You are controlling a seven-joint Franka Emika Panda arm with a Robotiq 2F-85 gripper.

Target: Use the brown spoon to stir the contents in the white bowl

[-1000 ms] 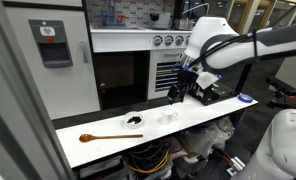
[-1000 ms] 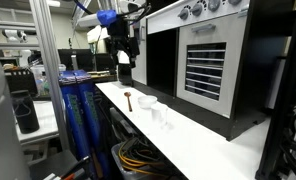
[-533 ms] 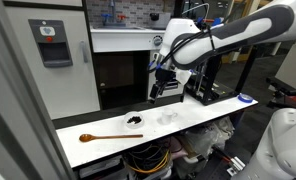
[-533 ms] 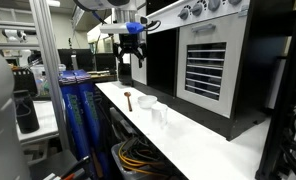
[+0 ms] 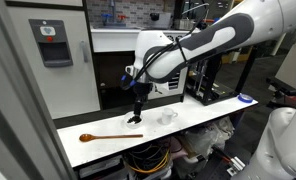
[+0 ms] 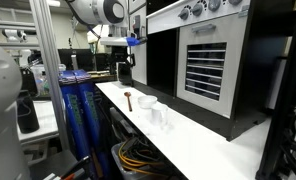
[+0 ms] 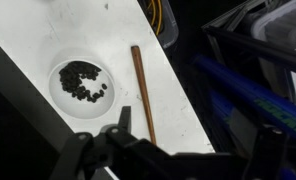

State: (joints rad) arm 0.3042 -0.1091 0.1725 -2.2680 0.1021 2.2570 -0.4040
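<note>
Nothing stirred yet: the spoon lies ungrasped and the bowl waits.

Nearest, at the lower left of an exterior view, the brown spoon point(image 5: 110, 137) lies flat on the white surface point(image 5: 203, 113). The wrist view shows it just beside the white bowl point(image 7: 60, 93), not touching it. Behind the spoon, mid-frame, the bowl holds the contents point(image 7: 82, 81), a loose dark heap. Above the bowl hang the jaws, seemingly parted and empty. By my reckoning every step is left: reach the spoon, grasp its handle, lift, dip and stir.
</note>
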